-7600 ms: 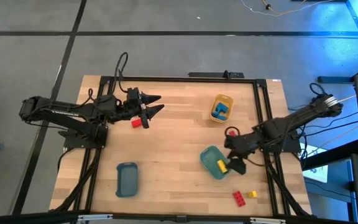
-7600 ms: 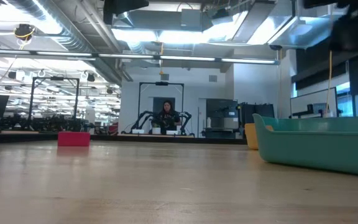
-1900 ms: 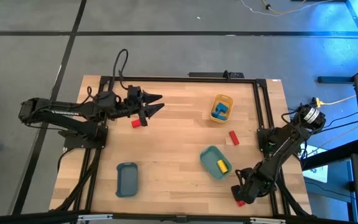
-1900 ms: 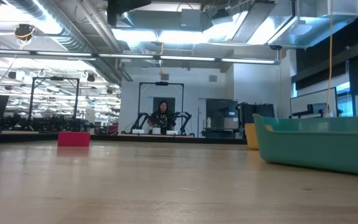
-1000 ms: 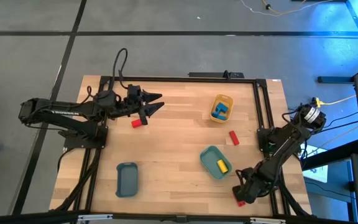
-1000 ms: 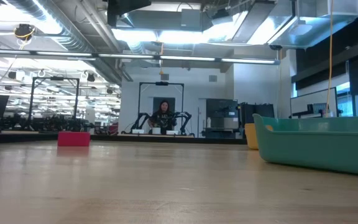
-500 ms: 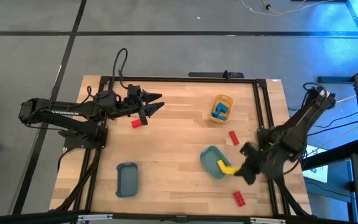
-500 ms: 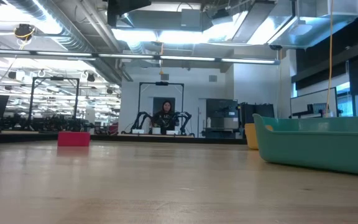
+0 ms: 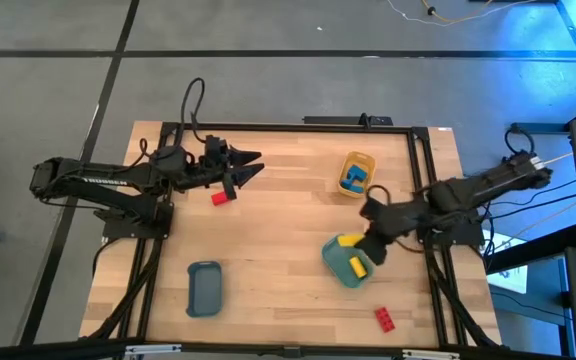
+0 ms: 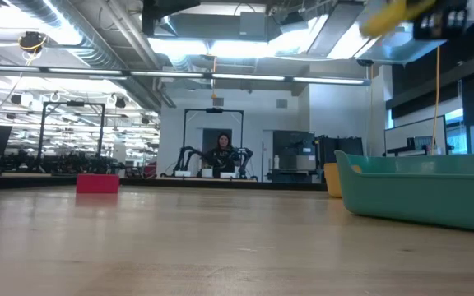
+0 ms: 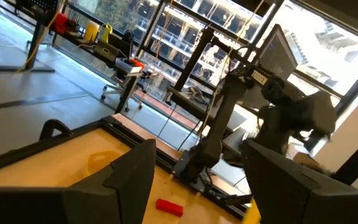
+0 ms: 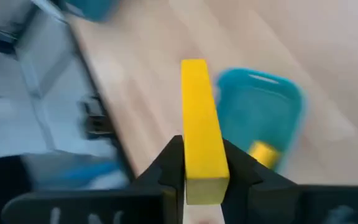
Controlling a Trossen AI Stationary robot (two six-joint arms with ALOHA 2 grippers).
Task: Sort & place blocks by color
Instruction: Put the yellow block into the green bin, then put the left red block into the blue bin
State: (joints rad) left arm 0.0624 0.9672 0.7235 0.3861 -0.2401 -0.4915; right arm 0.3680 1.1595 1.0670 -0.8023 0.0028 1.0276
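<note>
right gripper (image 12: 202, 163) jaws grasping yellow block (image 12: 201, 129) above teal tray (image 9: 345, 260) at 4 o'clock, left gripper (image 9: 246, 166) jaws released at 10 o'clock near red block (image 9: 221, 197)

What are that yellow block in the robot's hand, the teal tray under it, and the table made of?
The yellow block, clamped in the right hand, looks like moulded plastic: even colour, crisp flat faces, slight sheen. The teal tray also seems plastic, going by its smooth rounded rim and uniform colour. The table looks like light wood or a wood-look top, with plank lines and grain showing.
</note>
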